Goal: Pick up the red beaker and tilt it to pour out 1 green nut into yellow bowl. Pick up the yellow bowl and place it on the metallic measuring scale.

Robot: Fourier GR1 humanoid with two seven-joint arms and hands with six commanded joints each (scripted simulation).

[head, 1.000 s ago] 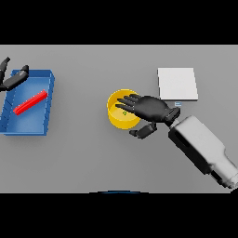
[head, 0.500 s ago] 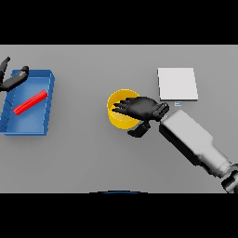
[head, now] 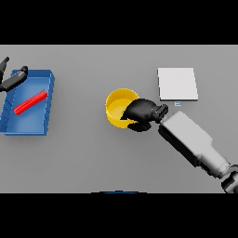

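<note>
The yellow bowl (head: 117, 107) stands on the grey table near the middle. My right hand (head: 142, 113) is at its right rim, fingers curled over the edge and gripping it. The red beaker (head: 30, 102) lies on its side inside the blue tray (head: 28, 125) at the left. The metallic measuring scale (head: 177, 83) is a pale square plate to the upper right of the bowl. My left hand (head: 13, 78) hovers at the tray's far left corner with relaxed fingers. No green nut shows in this view.
The blue tray's walls rise around the beaker at the left edge. My right forearm (head: 193, 142) slants across the lower right of the table.
My right hand has edged left at the bowl's right rim and curled its fingers over the edge. The forearm has shifted slightly to the left. The left hand stays still.
</note>
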